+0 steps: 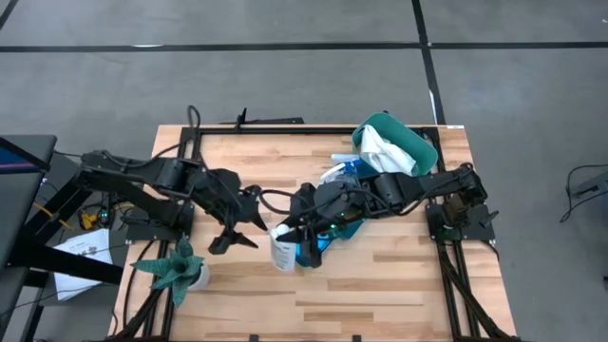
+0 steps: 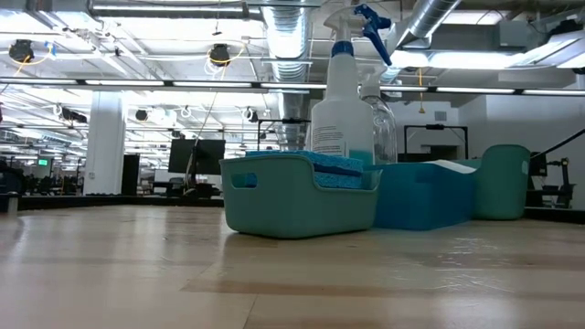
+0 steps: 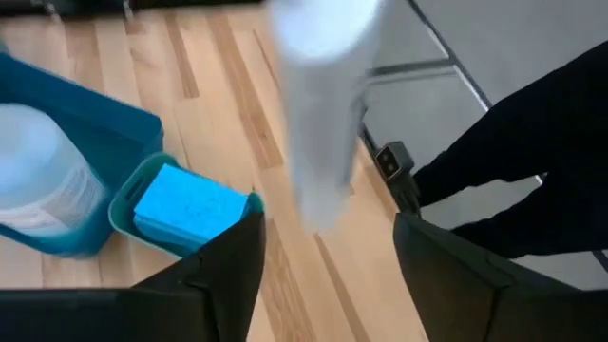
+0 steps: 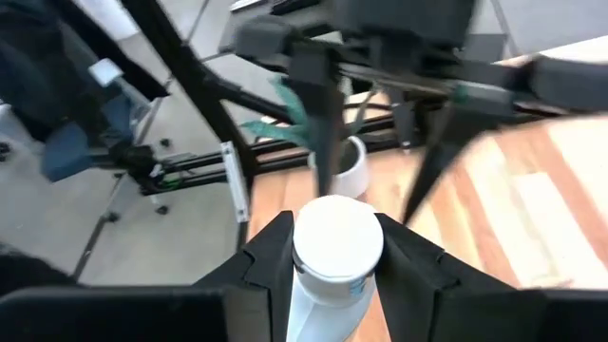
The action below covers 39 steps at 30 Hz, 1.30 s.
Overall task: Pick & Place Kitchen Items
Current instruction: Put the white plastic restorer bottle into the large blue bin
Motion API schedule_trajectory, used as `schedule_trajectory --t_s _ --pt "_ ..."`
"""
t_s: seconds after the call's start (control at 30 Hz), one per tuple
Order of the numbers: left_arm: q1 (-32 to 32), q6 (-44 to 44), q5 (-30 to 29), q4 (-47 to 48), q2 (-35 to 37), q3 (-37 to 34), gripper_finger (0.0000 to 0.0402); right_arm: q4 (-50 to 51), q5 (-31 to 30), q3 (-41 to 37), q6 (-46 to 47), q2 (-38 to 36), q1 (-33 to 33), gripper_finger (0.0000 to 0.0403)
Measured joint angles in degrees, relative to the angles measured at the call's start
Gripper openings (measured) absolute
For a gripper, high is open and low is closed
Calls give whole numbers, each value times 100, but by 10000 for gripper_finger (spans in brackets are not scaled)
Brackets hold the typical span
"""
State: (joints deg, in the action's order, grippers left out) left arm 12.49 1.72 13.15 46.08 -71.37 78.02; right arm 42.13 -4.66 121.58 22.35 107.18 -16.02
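White bottle (image 4: 334, 255) clamped between right fingers (image 4: 269, 255).

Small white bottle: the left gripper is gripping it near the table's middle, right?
Not the left. The right gripper grips the small white bottle near the table's middle, with a finger pressed on either side, as the right wrist view shows. The left gripper stands open, clear of it.

Spray bottle (image 2: 343, 100) base hidden behind teal basket (image 2: 297, 196) — white bottle (image 3: 318, 104) blurred.
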Motion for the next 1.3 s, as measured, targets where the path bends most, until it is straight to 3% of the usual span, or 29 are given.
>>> schedule_trajectory --t_s 0.47,0.9,1.13,1.3 --pt "0 352 -342 294 1033 -4 208 1054 -1606 0 1300 0 -814 108" --pt "-7 371 -1313 249 1362 -11 184 3099 -3385 0 4393 -4 -1699 108" --pt "-65 371 -1642 7 1259 -13 173 4792 -3751 0 6350 -7 -2043 108" --pt "-253 373 -1669 -498 1150 -11 166 4791 -3760 -63 6576 -11 -2077 108"
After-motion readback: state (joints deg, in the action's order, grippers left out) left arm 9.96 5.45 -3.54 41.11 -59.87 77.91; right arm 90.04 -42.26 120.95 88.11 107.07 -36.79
